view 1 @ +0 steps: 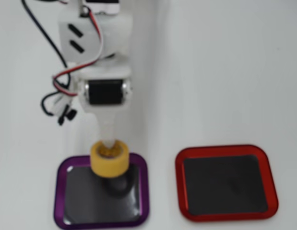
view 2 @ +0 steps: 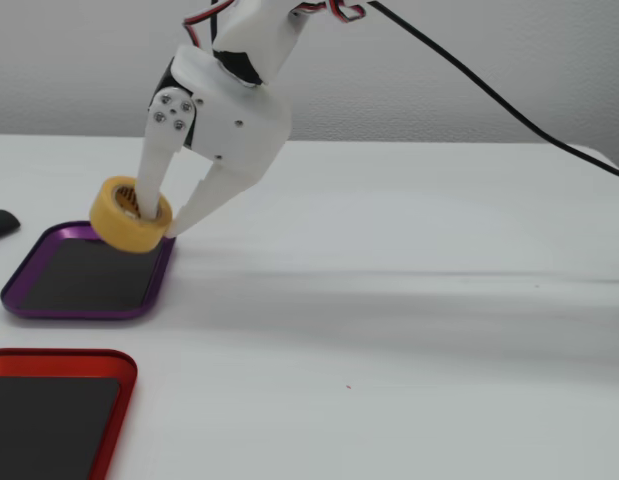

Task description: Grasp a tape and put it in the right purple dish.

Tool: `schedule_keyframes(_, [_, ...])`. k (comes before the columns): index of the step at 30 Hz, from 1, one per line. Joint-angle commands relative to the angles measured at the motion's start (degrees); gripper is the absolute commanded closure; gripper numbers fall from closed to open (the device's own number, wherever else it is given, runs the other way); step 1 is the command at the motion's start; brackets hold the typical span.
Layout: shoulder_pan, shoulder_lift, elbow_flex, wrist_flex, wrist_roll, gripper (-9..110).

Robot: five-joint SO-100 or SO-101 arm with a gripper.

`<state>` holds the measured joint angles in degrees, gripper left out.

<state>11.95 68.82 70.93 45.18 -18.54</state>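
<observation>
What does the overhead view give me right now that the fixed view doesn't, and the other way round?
Overhead only: the whole red-rimmed tray and the roll's dark reflection in the purple tray's glossy base.

Fixed only: one finger inside the roll's core, the other outside, and a dark object at the left edge.

Both: the yellow masking tape roll held over the purple-rimmed tray.

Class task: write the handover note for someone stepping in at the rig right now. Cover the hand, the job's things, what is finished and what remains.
Hand: shut on the yellow tape, one finger through its core.
Tape: held above the far end of the purple dish, not released; whether it touches the dish cannot be told.
Red dish: beside it, nothing in it.
Done: pickup and carry.
Left: lower, open the hand, pull the arm back.
</observation>
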Motion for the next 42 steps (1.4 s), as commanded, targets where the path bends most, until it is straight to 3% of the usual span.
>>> schedule_keyframes(1, [-0.4, 3.6, -4.1, 5.9, 0.4, 92])
schedule_keyframes(9, [-0.5, 13.2, -5.6, 19.7, 5.1, 83])
schedule_keyframes(24, [-2.4, 45.0, 3.7, 47.1, 14.8, 83])
schedule_keyframes(34, [-2.4, 82.6, 39.5, 47.2, 15.9, 83])
schedule_keyframes(42, [-2.3, 119.1, 68.6, 32.3, 15.5, 83])
